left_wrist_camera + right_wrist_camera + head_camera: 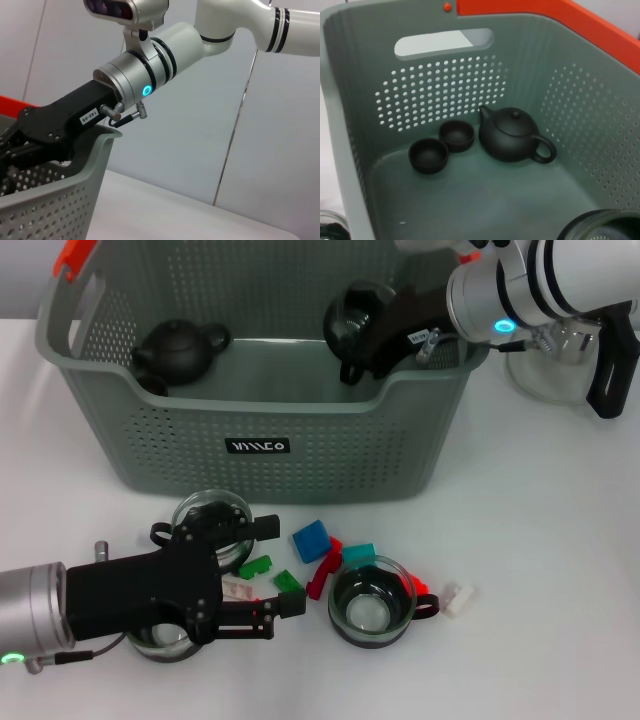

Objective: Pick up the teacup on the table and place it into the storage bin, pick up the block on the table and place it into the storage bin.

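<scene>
Our right gripper [352, 340] hangs over the storage bin [260, 440], pinching a dark-rimmed glass teacup [350, 320] whose body its fingers largely hide. Below it on the bin floor sit a black teapot [512, 135] and two small black cups [442, 145]. Our left gripper [275, 575] hovers above the table, fingers spread over a green block [257, 566]; another glass teacup [372, 602] stands just beyond its tips.

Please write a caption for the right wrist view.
Inside the bin: a black teapot and two small cups.
</scene>
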